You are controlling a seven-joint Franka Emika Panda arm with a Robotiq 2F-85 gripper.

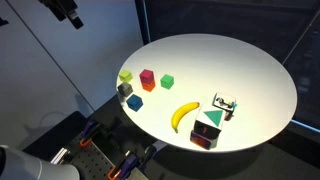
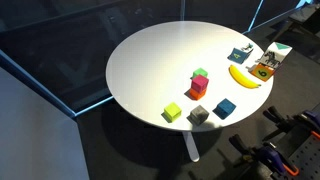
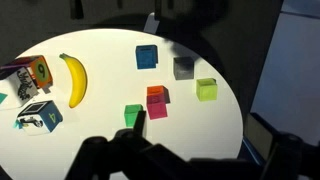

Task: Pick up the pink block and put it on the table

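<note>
The pink block (image 3: 157, 109) is a small magenta cube on the round white table (image 3: 100, 140). It is stacked on top of an orange-red cube (image 3: 156, 93). The pair shows in both exterior views (image 1: 148, 79) (image 2: 198, 89). A green cube (image 3: 134, 115) stands just beside it. My gripper (image 3: 190, 162) is high above the table's near edge. It shows only as dark shapes, with the fingers apart and nothing between them. In an exterior view it sits at the top left (image 1: 66, 11).
A blue cube (image 3: 147, 57), a grey cube (image 3: 183, 67) and a yellow-green cube (image 3: 207, 89) stand nearby. A banana (image 3: 72, 79), a block with a green triangle (image 1: 207, 131) and a white patterned cube (image 3: 40, 114) lie farther off. The table edge (image 3: 236, 110) curves close by.
</note>
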